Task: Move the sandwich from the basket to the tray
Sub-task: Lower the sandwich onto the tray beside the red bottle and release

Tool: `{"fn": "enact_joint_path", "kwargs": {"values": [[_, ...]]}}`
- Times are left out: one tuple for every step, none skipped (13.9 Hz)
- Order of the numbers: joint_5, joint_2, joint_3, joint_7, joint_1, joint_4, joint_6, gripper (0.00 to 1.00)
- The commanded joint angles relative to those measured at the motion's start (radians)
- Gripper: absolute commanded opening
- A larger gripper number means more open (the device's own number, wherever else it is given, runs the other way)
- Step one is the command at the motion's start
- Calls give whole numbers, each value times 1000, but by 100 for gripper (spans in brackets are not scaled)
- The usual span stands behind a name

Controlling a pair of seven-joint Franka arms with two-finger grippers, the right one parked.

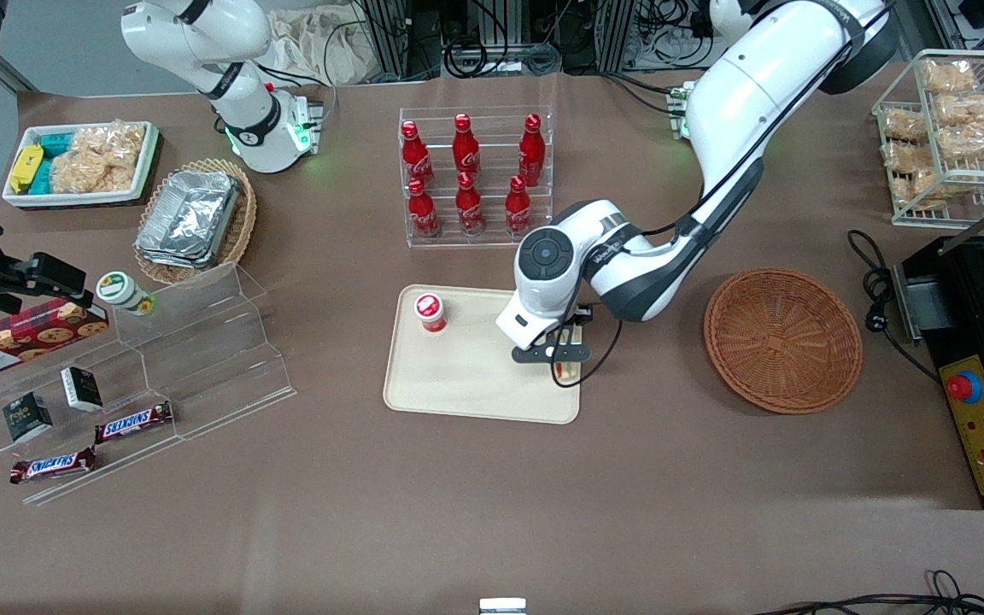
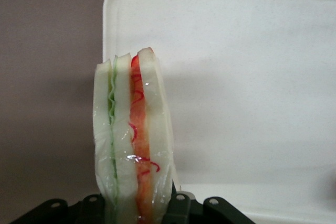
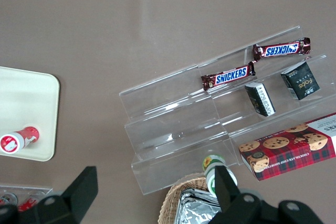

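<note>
The wicker basket [image 1: 783, 339] is sitting empty toward my left side of the tabletop [image 1: 475, 512], so the lift-out is done. I am holding my hand [image 1: 566, 357] over the cream tray [image 1: 458, 376], at its edge nearest the basket. It is gripping the sandwich [image 2: 134, 140] upright between closed fingers; lowering and letting go are, I judge, all that remains.

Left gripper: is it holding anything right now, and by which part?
Yes. The gripper holds the sandwich by one end, fingers on its bread faces, over the tray.

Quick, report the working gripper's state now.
Left gripper: shut on the sandwich, over the tray at the edge nearest the basket.
</note>
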Motion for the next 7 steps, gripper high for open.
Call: {"fn": "enact_joint_path", "kwargs": {"values": [[27, 33, 4, -18, -21, 50, -17, 52], [27, 33, 4, -19, -23, 50, -17, 67], [27, 33, 4, -19, -23, 51, -17, 78], [27, 32, 4, -21, -23, 51, -18, 84], [26, 27, 4, -24, -21, 51, -20, 97], [26, 20, 4, -37, -15, 51, -23, 100], [21, -2, 4, -63, -9, 57, -30, 100]]}}
